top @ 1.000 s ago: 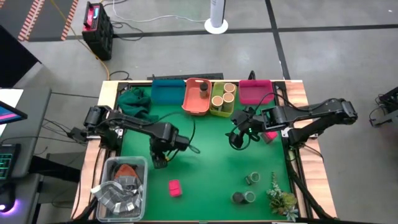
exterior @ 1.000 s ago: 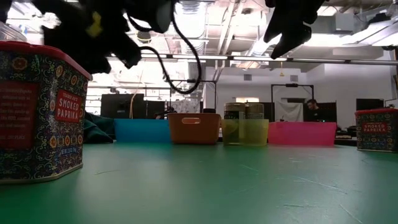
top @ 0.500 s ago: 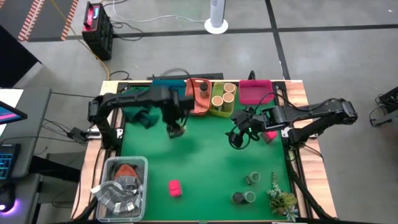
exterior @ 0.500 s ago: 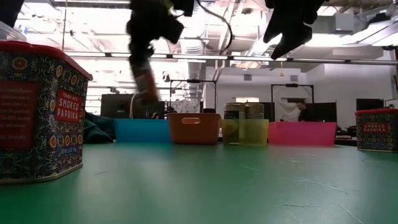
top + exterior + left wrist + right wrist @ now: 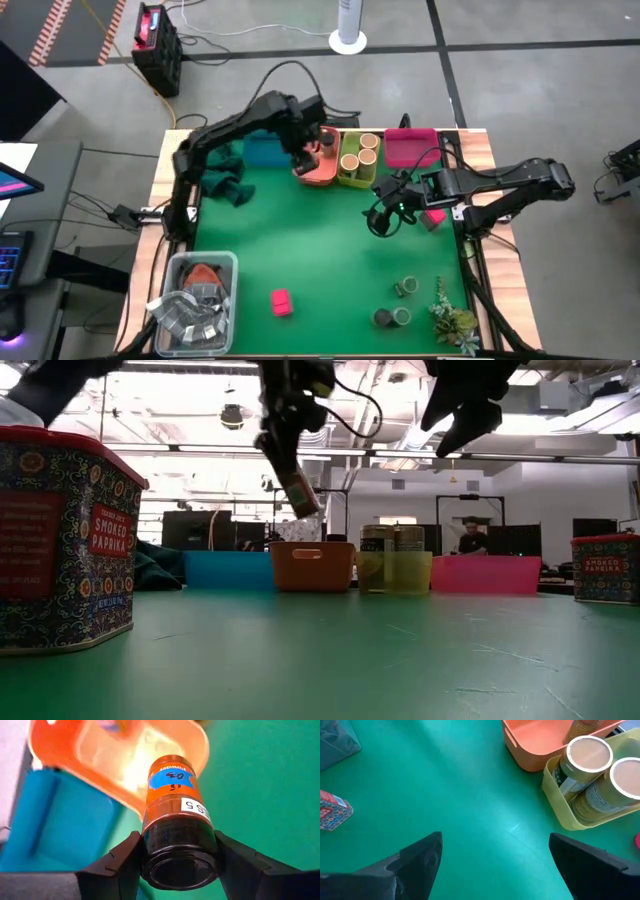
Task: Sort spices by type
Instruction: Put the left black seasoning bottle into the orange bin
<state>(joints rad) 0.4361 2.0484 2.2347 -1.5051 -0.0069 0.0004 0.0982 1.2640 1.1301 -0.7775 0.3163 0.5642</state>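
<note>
My left gripper (image 5: 305, 157) is shut on a dark-lidded spice jar (image 5: 177, 820) with orange-brown contents, above the near-left rim of the orange tray (image 5: 318, 170). Another dark-lidded jar (image 5: 327, 143) stands in that tray. Three tan-topped cylinders (image 5: 590, 755) stand in the yellow-green tray (image 5: 357, 175). My right gripper (image 5: 385, 215) hovers open over the mat's middle right, holding nothing. A pink box (image 5: 281, 301) lies near the front, and another (image 5: 433, 217) lies beside the right arm. Green-topped jars (image 5: 404, 288) (image 5: 392, 317) lie at the near right. My left gripper pinches the jar's dark lid end (image 5: 180, 852) between its two fingers, one on each side. The fingers come from above, pointing steeply down. The jar hangs below them, bottom down and tilted (image 5: 300, 485), clear of the tray and the mat.
A blue tray (image 5: 265, 148) and a pink tray (image 5: 410, 147) flank the two middle trays along the far edge. A dark green cloth (image 5: 225, 170) lies far left, a clear tub (image 5: 195, 300) near left, a plant sprig (image 5: 452, 318) near right. Open mat lies in the middle.
My left gripper has risen from the mat's left middle and swung toward the far edge and the right, carrying the jar up and over to the orange tray. The jar has stayed hanging below the fingers. My right gripper has kept still.
</note>
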